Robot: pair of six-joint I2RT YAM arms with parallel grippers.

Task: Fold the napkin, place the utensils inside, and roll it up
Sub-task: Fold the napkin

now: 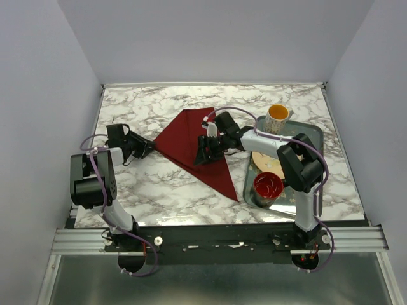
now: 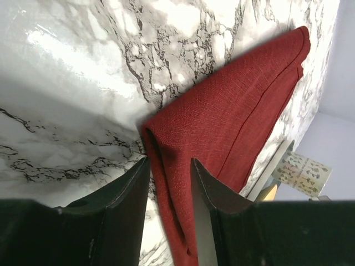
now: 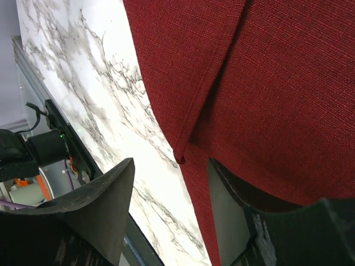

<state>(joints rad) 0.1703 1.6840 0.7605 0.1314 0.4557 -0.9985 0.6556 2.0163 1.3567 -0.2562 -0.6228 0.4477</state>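
The dark red napkin (image 1: 191,146) lies folded into a triangle on the marble table; it also shows in the left wrist view (image 2: 233,105) and in the right wrist view (image 3: 277,83). My left gripper (image 1: 147,149) is low at its left corner. In the left wrist view the left gripper (image 2: 169,160) is open, with the bunched corner between the fingers and marble showing beside the left one. My right gripper (image 1: 205,154) is over the napkin's middle. The right gripper (image 3: 171,163) is partly open astride a hemmed edge. The blue utensil is not in view.
A metal tray (image 1: 311,130) at the right holds a patterned mug (image 1: 278,116), a plate (image 1: 264,162) and a red mug (image 1: 268,185). My right arm reaches across the tray. White walls enclose the table.
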